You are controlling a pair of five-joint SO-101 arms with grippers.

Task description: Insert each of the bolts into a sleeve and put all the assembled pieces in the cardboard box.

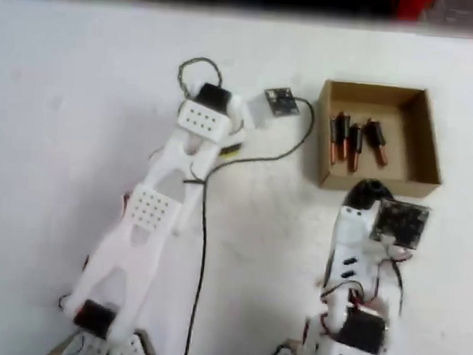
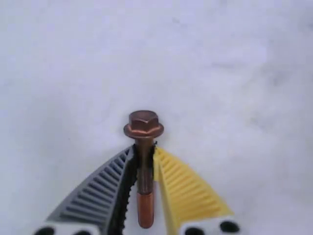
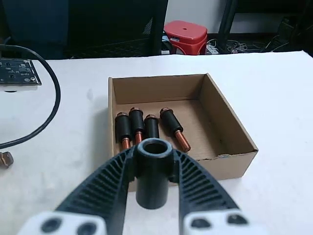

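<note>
1. Clamped narrow, the left gripper [image 2: 144, 152] holds a copper bolt [image 2: 143, 128]. The shank sits between the grey finger and the yellow one, and the flanged hex head pokes out past the fingertips over the white table [image 2: 234, 73]. Whether the bolt touches the table cannot be told.
2. The right gripper [image 3: 154, 155] is closed on a black sleeve [image 3: 152, 188], which stands upright between its two dark fingers with the open bore facing up.
3. Just beyond the sleeve stands the cardboard box [image 3: 227, 129], open at the top. Four assembled pieces [image 3: 149, 126] lie side by side on its floor, each a black sleeve with a copper bolt end showing.
4. From the high view, the right arm [image 1: 361, 235] ends just beside the box's near wall, and the left arm [image 1: 167, 189] stretches across the table well apart from the box.
5. A small circuit board [image 1: 281, 101] with a black cable [image 1: 203, 248] is mounted on the left arm's end, on the side towards the box.
</note>
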